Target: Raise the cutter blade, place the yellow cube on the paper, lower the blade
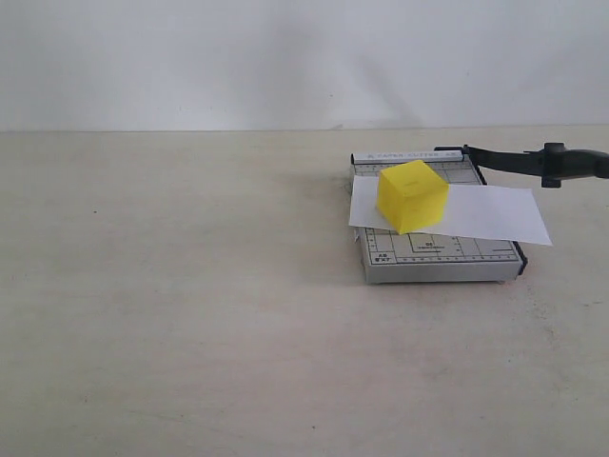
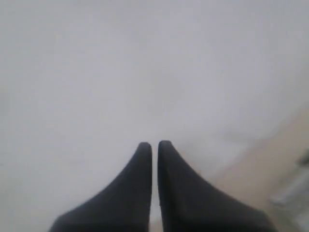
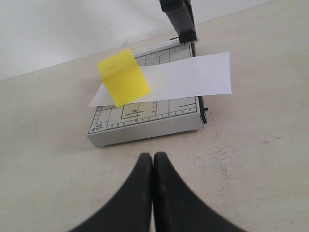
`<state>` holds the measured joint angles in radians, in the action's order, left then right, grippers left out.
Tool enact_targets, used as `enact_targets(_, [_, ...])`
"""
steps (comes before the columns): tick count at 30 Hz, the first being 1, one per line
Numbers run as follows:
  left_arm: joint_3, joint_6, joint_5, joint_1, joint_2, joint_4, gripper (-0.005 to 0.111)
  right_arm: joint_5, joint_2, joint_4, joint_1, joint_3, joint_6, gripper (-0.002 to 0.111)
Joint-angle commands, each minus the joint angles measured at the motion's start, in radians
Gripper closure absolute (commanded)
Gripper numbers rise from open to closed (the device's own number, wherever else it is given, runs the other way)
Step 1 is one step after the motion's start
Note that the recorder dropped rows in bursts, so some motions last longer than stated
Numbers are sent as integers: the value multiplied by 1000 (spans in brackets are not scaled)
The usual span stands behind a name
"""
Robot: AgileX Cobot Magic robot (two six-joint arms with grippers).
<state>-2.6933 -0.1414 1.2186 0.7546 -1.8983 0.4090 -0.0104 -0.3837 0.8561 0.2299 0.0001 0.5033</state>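
Note:
The yellow cube sits on the paper, a white strip lying across the grey trimmer base. The cutter blade is raised, its black arm and thick handle sticking out above the base's right side. Neither arm appears in the exterior view. My right gripper is shut and empty, hovering over bare table short of the trimmer's near edge. My left gripper is shut on nothing, facing a blurred pale surface.
The beige table stretches left of and in front of the trimmer. A white wall stands behind it. A blurred grey edge shows at the side of the left wrist view.

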Motion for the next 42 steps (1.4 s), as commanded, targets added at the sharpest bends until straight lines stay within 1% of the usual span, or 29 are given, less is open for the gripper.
enact_targets(1, [-1,70,2,-97,195,450,102,10,1,1,1,0,9,108])
enact_targets(4, [8,59,2,-220,376,253,102,10,1,1,1,0,9,108])
enact_targets(5, [22,55,2,-246,451,189,102,10,1,1,1,0,9,108])
enact_targets(7, [64,26,2,-258,594,131,102,10,1,1,1,0,9,108])
enact_targets(10, [175,-20,2,-258,836,135,102,10,1,1,1,0,9,108])
enact_targets(12, [311,-16,2,-258,981,186,102,10,1,1,1,0,9,108])
enact_targets(14, [477,-13,2,-258,1090,213,102,2,1,1,1,0,9,108])
enact_targets(16, [651,12,2,-258,1158,218,102,2,1,1,1,0,9,108])
enact_targets(17, [783,47,2,-258,1198,235,102,-5,1,1,1,0,9,108])
enact_targets(19, [977,102,2,-256,1245,255,102,-19,1,-9,1,0,9,108])
enact_targets(20, [1130,155,-27,-256,1267,255,102,-22,1,-7,1,0,7,108])
enact_targets(22, [1334,257,-204,-256,1297,257,102,-22,1,0,1,0,5,108])
enact_targets(23, [1479,326,-348,-256,1305,279,102,-20,1,0,1,0,5,108])
enact_targets(24, [1568,406,-447,-256,1305,308,102,-20,1,0,1,0,5,108])
enact_targets(26, [1782,573,-688,-256,1288,403,102,-20,1,0,1,0,5,108])
enact_targets(28, [1917,696,-850,-256,1254,491,102,-20,1,0,1,0,5,108])
enact_targets(29, [1977,750,-909,-256,1230,529,102,-20,1,0,1,0,5,108])
enact_targets(30, [2018,786,-945,-256,1208,544,102,-20,1,0,1,0,5,108])
enact_targets(32, [2098,865,-963,-256,1143,546,102,-20,1,0,1,0,5,108])
enact_targets(35, [2178,1028,-995,-256,1059,562,102,-20,1,0,1,0,5,108])
enact_targets(37, [2225,1147,-1074,-270,1018,609,102,-13,1,0,1,0,5,108])
enact_targets(39, [2263,1253,-1207,-317,982,682,102,10,1,0,1,0,5,108])
enact_targets(40, [2276,1264,-1251,-342,972,695,102,46,1,0,1,0,5,108])
enact_targets(42, [2309,1266,-1279,-412,962,695,102,117,1,0,1,0,2,108])
